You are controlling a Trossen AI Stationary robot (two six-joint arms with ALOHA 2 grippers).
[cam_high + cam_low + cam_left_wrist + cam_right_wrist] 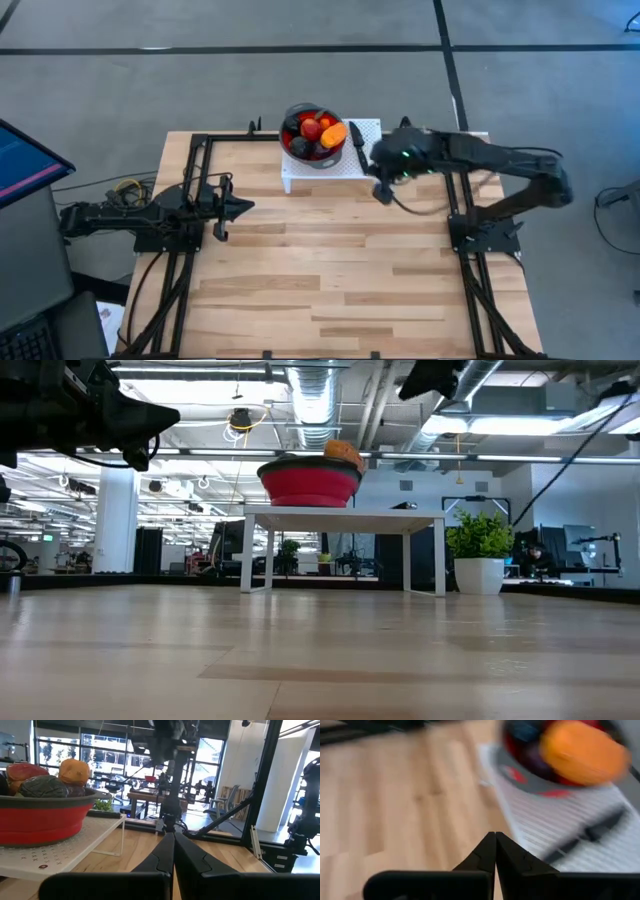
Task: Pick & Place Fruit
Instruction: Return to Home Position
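Observation:
The fruit [312, 132] is heaped in a red bowl with a grey rim [310, 482] on a white stand [330, 168] at the table's far middle. The heap holds dark plums, red balls and a larger orange piece [582, 751] on the top right. My right gripper [383, 193] hangs shut and empty above the table, just right of the stand's near corner. In its wrist view its shut fingers [495, 836] point down toward the stand's edge. My left gripper [243, 207] waits shut and empty at the table's left; its wrist view shows the bowl [40, 817] off to the side.
A black-handled knife [356, 143] lies on the stand right of the bowl, and shows too in the right wrist view [590, 834]. A green potted plant [480, 550] shows right of the stand in the low view. Bare wooden tabletop [330, 270] stretches from the stand toward the near edge.

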